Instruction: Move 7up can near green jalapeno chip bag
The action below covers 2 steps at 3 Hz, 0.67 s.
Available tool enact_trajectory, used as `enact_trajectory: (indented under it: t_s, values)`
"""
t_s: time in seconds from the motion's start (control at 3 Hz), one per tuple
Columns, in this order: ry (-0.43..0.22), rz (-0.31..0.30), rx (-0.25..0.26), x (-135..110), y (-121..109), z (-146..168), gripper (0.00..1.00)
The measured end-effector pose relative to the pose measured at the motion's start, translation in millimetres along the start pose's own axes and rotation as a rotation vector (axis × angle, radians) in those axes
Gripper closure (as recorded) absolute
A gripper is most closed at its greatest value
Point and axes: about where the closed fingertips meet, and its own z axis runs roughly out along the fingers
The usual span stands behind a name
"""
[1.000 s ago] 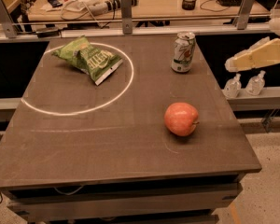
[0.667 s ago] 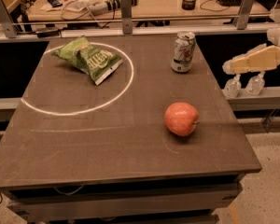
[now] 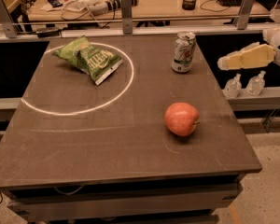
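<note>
The 7up can (image 3: 183,52) stands upright at the far right of the dark table (image 3: 107,139); it is white and green with a silver top. The green jalapeno chip bag (image 3: 87,58) lies at the far left, inside a white chalk circle (image 3: 74,107). My gripper (image 3: 221,63) is cream-coloured and hangs off the table's right edge. It points left toward the can, at about the can's height, roughly a can's width to the right of it. It holds nothing that I can see.
A red apple (image 3: 181,118) sits at the right middle of the table. Two small clear bottles (image 3: 245,84) stand on a ledge beyond the right edge, under the gripper. A rail with metal posts (image 3: 126,7) and a cluttered desk lie behind the table.
The gripper has moved a little to the left toward the can, and its wrist has come lower. The can, bag and apple have not moved.
</note>
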Motion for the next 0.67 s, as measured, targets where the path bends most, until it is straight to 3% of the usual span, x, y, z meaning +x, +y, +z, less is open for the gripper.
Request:
enact_trajectory:
  t_s: [0.67]
  values:
    - [-0.038, -0.006, -0.022, -11.5, -18.3, 62.1, 0.00]
